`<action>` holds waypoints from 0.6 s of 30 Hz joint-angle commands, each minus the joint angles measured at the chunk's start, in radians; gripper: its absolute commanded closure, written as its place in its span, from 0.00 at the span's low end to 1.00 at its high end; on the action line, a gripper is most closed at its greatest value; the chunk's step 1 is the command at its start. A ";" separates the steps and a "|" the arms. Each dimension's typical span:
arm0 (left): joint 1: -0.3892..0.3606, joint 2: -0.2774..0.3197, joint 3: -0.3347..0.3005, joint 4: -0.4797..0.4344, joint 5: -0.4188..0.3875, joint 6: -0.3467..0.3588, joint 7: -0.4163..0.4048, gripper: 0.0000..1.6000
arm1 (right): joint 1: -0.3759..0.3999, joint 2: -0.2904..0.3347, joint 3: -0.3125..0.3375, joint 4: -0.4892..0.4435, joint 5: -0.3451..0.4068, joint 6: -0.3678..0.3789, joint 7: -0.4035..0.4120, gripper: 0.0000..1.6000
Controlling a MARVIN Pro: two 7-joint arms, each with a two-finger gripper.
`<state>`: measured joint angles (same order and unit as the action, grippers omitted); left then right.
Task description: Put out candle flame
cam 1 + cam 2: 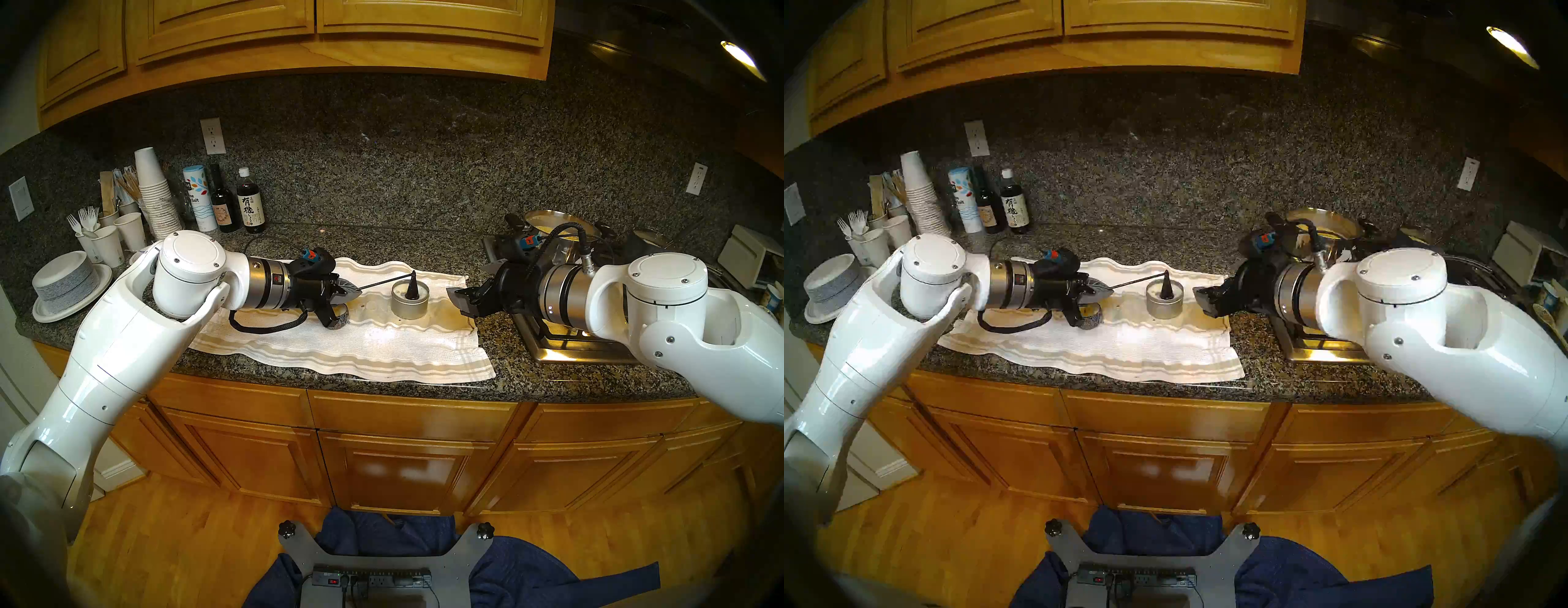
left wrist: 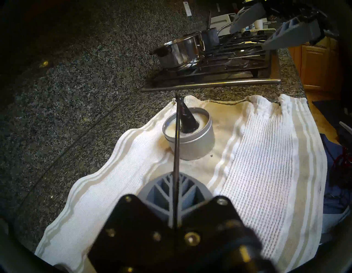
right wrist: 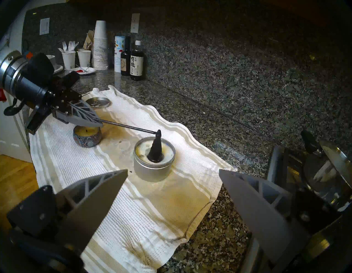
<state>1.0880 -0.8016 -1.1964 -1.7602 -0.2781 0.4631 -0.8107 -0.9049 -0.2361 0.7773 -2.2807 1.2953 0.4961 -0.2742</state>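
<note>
A candle in a round silver tin (image 1: 409, 303) (image 1: 1164, 303) (image 2: 190, 144) (image 3: 152, 169) stands on a white striped towel (image 1: 339, 344). A black cone snuffer (image 1: 412, 287) (image 1: 1166, 288) (image 2: 188, 120) (image 3: 156, 150) on a thin rod sits over the candle's wick, its mouth down on the wax. No flame shows. My left gripper (image 1: 354, 291) (image 1: 1108, 292) (image 2: 176, 176) (image 3: 99, 123) is shut on the rod's near end, left of the tin. My right gripper (image 1: 458, 301) (image 1: 1203, 302) (image 2: 247, 38) (image 3: 173, 171) hangs open and empty just right of the tin.
A small patterned candle tin (image 3: 87, 136) (image 1: 339, 323) with an unlit wick sits under my left gripper, its lid (image 3: 97, 103) behind it. A stove with a steel pot (image 2: 181, 51) (image 1: 551, 225) is to the right. Bottles (image 1: 250, 204), paper cups (image 1: 157, 199) and stacked plates (image 1: 68, 284) crowd the back left.
</note>
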 commanded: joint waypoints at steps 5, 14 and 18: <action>-0.042 -0.040 -0.082 -0.016 -0.038 -0.027 0.051 1.00 | 0.025 0.001 0.025 -0.001 -0.001 -0.008 0.001 0.00; -0.006 -0.017 -0.151 -0.015 -0.057 -0.020 0.088 1.00 | 0.025 0.001 0.025 -0.001 -0.001 -0.008 0.001 0.00; 0.027 0.012 -0.199 -0.013 -0.070 -0.020 0.096 1.00 | 0.025 0.001 0.025 -0.001 -0.001 -0.008 0.001 0.00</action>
<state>1.1046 -0.8238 -1.3067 -1.7603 -0.3207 0.4506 -0.7367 -0.9049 -0.2361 0.7772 -2.2808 1.2953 0.4961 -0.2744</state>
